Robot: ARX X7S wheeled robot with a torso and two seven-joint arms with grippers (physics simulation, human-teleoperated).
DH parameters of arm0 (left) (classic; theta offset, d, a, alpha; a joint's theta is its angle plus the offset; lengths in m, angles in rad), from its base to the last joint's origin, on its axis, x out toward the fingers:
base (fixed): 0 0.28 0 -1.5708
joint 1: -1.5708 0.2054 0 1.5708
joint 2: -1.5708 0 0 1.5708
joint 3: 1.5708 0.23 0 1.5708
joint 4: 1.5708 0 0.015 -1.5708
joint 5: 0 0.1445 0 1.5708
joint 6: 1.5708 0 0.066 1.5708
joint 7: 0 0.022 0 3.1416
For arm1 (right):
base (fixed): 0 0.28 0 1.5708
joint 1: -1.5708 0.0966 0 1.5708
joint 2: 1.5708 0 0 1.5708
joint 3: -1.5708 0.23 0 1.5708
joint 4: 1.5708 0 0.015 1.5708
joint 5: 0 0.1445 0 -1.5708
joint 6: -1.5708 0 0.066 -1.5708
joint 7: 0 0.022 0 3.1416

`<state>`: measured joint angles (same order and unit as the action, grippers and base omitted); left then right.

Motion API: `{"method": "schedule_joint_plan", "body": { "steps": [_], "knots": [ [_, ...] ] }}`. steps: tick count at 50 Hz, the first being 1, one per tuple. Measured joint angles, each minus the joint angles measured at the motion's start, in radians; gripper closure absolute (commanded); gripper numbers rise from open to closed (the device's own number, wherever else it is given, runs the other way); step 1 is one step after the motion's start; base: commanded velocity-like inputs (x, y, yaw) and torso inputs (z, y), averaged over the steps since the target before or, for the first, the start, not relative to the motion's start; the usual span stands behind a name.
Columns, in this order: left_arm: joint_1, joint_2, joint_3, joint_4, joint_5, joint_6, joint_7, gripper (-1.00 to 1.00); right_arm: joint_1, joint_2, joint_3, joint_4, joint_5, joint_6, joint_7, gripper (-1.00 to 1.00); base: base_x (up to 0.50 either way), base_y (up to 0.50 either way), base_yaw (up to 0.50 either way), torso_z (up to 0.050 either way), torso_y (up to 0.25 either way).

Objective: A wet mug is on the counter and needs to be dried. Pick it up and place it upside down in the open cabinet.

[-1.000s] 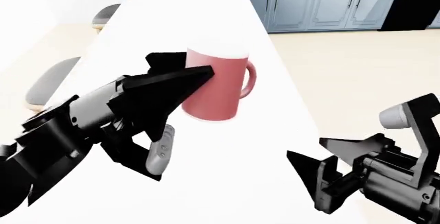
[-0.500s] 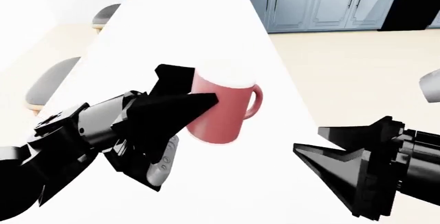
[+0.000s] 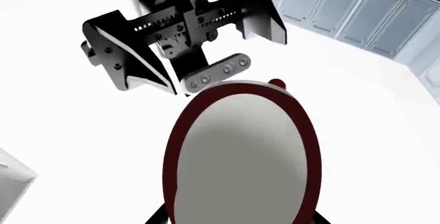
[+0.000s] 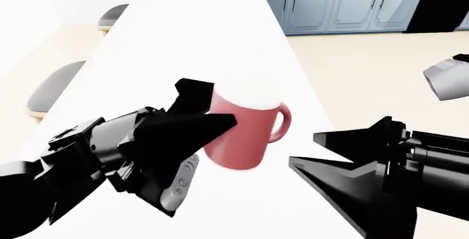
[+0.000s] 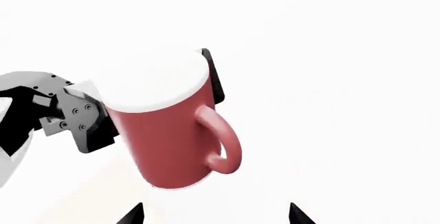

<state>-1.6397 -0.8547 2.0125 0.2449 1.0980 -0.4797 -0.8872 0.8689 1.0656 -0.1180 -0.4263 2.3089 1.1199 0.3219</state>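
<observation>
Above the counter [image 4: 183, 41], the mug [image 4: 245, 134] hangs tilted and apparently lifted clear, the left gripper [image 4: 208, 112] clamped across its body, handle toward the right gripper [image 4: 322, 154]. That one waits just beside the mug, jaws spread and empty. The step looks like a handover or regrip; next, probably, inverting the mug for the cabinet, which is out of view.

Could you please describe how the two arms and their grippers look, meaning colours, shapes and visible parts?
Both arms are black and angular. The left gripper has wedge-shaped black fingers and a light grey pill-shaped piece with small round marks. The right gripper has pointed black fingers, toothed metal racks across its body, and a grey-white rounded cap on the arm behind it.
</observation>
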Motion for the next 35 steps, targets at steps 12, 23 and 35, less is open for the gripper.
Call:
{"method": "schedule_joint_plan", "body": {
  "steps": [12,23,35],
  "knots": [
    [0.018,0.007,-0.003,0.000,-0.001,0.028,-0.083,1.00,0.049,-0.024,-0.042,0.000,0.013,0.004,0.007,-1.00,0.00,0.00,0.00,0.000,0.000],
    [0.027,0.011,-0.021,0.008,-0.019,0.032,-0.127,1.00,0.055,-0.034,-0.052,-0.005,0.011,0.004,0.003,-1.00,0.00,0.00,0.00,0.000,0.000],
    [0.035,0.020,-0.037,0.005,-0.035,0.032,-0.146,1.00,0.067,-0.051,-0.070,-0.021,0.032,0.008,-0.008,-1.00,0.00,0.00,0.00,0.000,0.000]
  ]
}}
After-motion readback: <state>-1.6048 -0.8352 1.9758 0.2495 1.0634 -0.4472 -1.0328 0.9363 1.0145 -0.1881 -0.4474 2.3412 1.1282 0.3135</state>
